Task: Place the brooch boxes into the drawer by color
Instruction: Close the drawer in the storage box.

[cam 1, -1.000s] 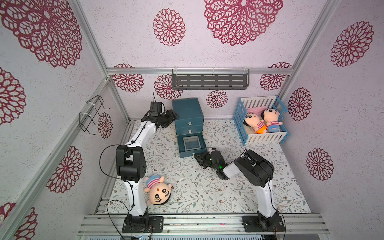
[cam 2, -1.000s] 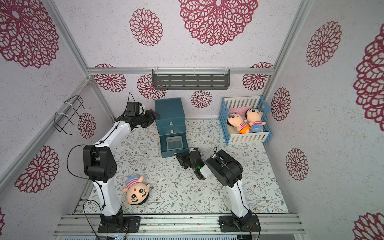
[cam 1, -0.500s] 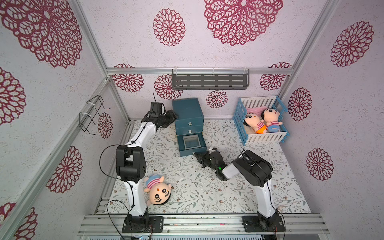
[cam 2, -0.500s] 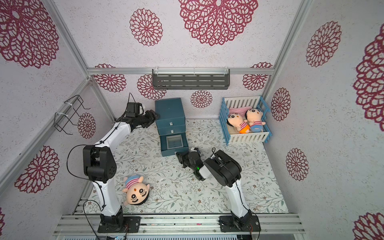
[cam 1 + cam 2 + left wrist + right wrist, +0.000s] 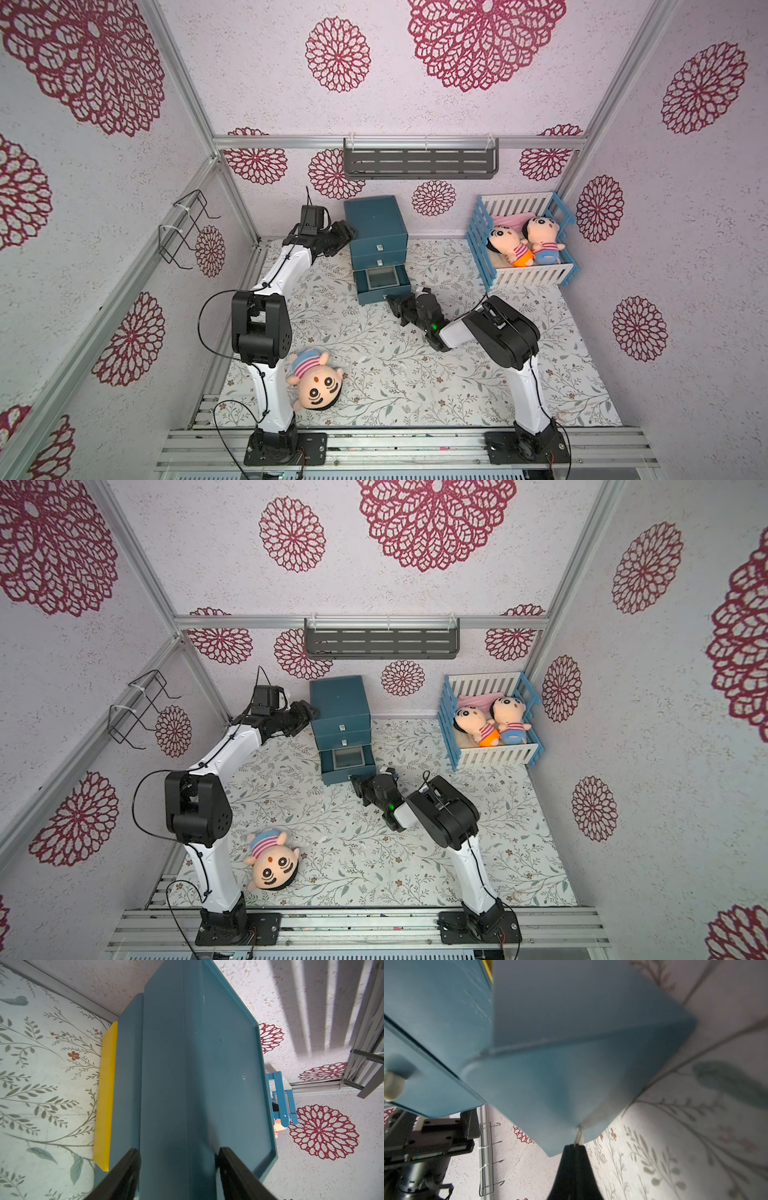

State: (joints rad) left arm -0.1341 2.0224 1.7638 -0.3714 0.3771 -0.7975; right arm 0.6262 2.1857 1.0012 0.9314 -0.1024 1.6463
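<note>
- Jaws on the right gripper [image 5: 391, 300] are now pinching shut on the small pull [image 5: 578, 1136] of the bottom drawer [image 5: 380, 296], in the middle of the frame; a moment ago they were a bit apart.
- Left gripper [image 5: 345, 235] is still hugging the drawer cabinet [image 5: 374, 220] between wide jaws, upper middle.
- One grey brooch box [image 5: 382, 277] is lying in the open drawer.
- No other boxes are showing, so I am guessing the drawer is closing next.

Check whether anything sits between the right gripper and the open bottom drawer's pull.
Nothing visible does. The right gripper is shut at the front of the bottom drawer, with the small white pull pinched between its fingertips.
</note>
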